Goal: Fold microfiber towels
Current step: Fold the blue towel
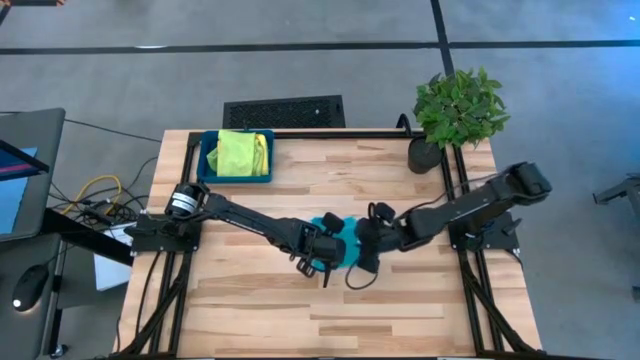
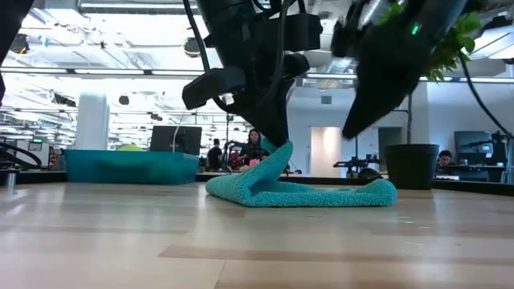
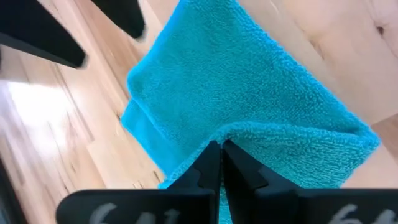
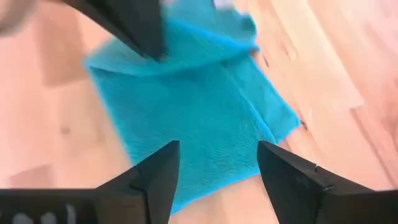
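Observation:
A teal microfiber towel (image 1: 338, 232) lies folded at the middle of the table, one end raised (image 2: 277, 160). My left gripper (image 3: 221, 155) is shut on that raised end. My right gripper (image 4: 217, 163) hangs open just above the towel's other side, touching nothing. Lime-green and yellow towels (image 1: 242, 152) lie bunched in the dark-teal tray (image 1: 207, 160) at the far left. My left gripper pinches the teal towel's raised edge (image 3: 239, 132) between its two fingers; one layer or several, I cannot tell. The fingers slant down from the table's left side. The pinched end stands up off the table, while the rest (image 2: 321, 195) lies flat on the wood.
A potted plant (image 1: 457, 108) stands at the far right corner. Bare wood stretches along the near edge (image 1: 330, 320). The two grippers are close together over the towel. Beyond the table, the low view shows people seated in the room.

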